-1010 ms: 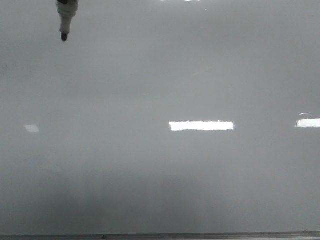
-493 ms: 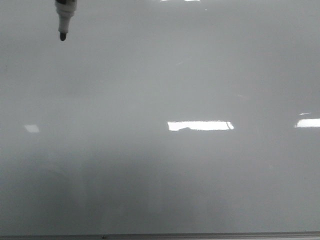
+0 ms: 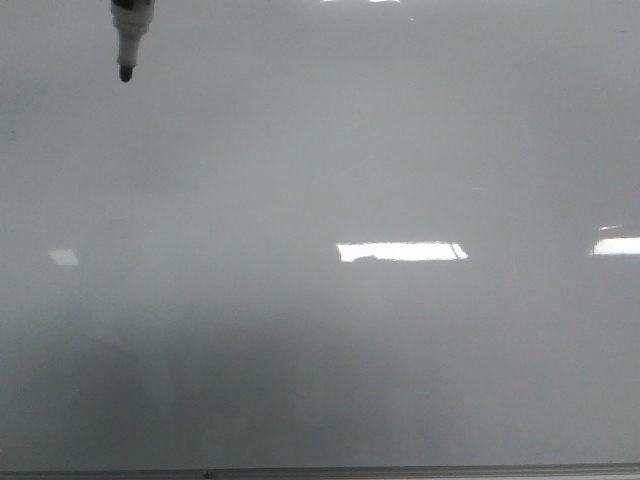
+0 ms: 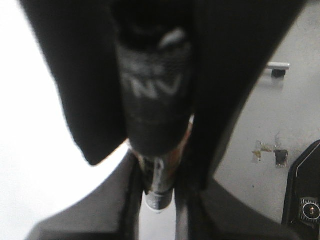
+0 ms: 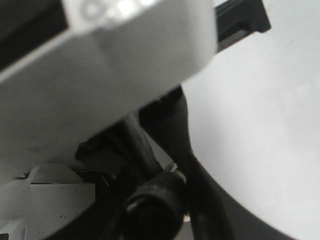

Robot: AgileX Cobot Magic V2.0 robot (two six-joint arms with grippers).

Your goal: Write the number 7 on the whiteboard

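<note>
The whiteboard (image 3: 330,330) fills the front view, glossy grey-white with bright reflections and a thin frame along its lower edge; no drawn 7 shows on it. A marker (image 3: 129,35) hangs tip-down at the upper left. In the left wrist view the left gripper (image 4: 157,187) has its fingers (image 4: 80,100) closed around the marker (image 4: 155,125). The right wrist view is too blurred to tell that gripper's state

Black left gripper (image 4: 159,150) jaws (blurred); right arm housing white.

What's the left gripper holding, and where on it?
A marker, clamped by its barrel between the fingers, tip sticking out.
</note>
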